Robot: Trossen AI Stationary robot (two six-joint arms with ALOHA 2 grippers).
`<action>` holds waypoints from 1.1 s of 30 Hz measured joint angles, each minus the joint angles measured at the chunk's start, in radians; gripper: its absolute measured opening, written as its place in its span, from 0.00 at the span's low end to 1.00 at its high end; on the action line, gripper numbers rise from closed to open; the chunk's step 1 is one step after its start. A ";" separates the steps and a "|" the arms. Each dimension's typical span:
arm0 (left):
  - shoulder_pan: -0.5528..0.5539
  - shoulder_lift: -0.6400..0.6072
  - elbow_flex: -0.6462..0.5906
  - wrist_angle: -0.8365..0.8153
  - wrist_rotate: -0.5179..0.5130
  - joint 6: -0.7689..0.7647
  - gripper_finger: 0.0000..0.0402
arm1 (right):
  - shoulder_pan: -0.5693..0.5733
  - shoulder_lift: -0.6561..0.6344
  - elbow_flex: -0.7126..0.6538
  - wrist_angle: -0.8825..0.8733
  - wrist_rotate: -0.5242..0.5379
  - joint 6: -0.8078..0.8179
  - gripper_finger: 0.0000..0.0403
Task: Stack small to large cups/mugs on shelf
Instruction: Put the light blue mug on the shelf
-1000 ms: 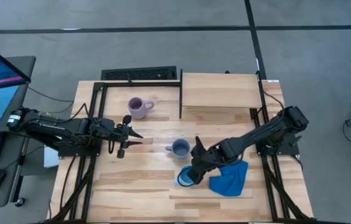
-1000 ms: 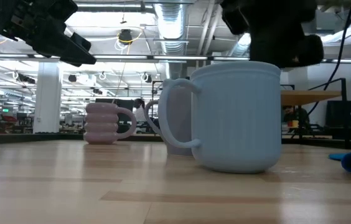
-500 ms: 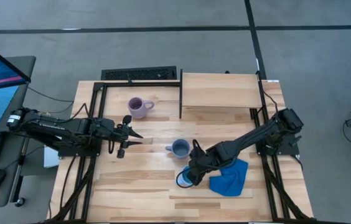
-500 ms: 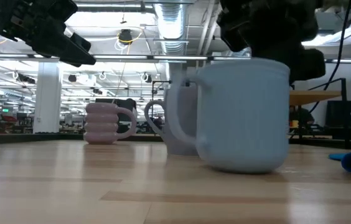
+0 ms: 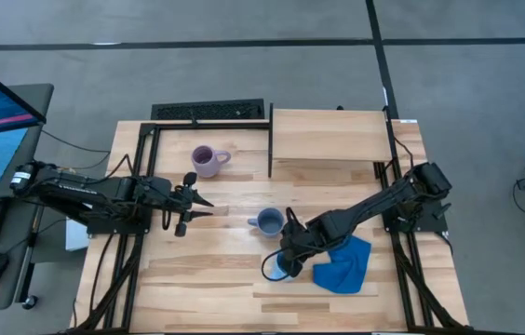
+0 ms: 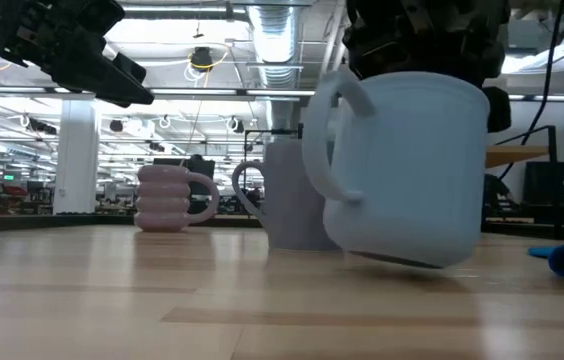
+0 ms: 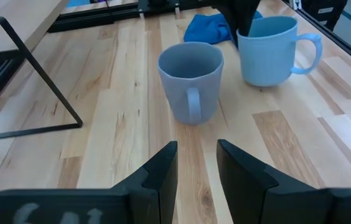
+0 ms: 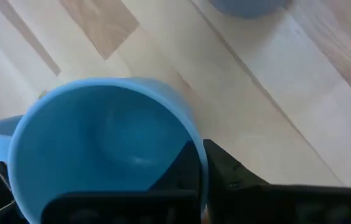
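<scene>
Clamped on the rim of the light sky-blue ceramic mug (image 5: 278, 267), tilted and seemingly just off the bench, right end effector (image 5: 289, 255) with pale wood shelf (image 5: 329, 133) toward one o'clock; left end effector (image 5: 191, 206) parted, idle.

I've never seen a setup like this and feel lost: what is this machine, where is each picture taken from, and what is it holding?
It is a robot with two dark arms at a wooden table, each ending in a two-fingered pincer. One picture looks straight down, one sits at tabletop height, and two come from cameras on the wrists. On the table are a lilac mug, a grey-blue mug, a blue cloth and, at the far edge, a pale wood shelf. The right pincer has shut on the rim of the light blue mug, which is tilted. The left pincer hangs over the table, holding nothing.
</scene>
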 joint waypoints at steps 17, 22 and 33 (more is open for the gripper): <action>0.000 0.000 0.000 0.000 -0.080 0.001 0.26 | -0.014 -0.002 0.272 -0.689 0.242 -0.138 0.03; 0.000 0.000 0.000 0.000 -0.080 -0.001 0.26 | -0.031 -0.006 0.392 -0.890 0.342 -0.176 0.03; 0.000 0.000 0.000 -0.018 -0.080 -0.012 0.26 | -0.081 -0.229 0.418 -0.895 0.436 -0.268 0.03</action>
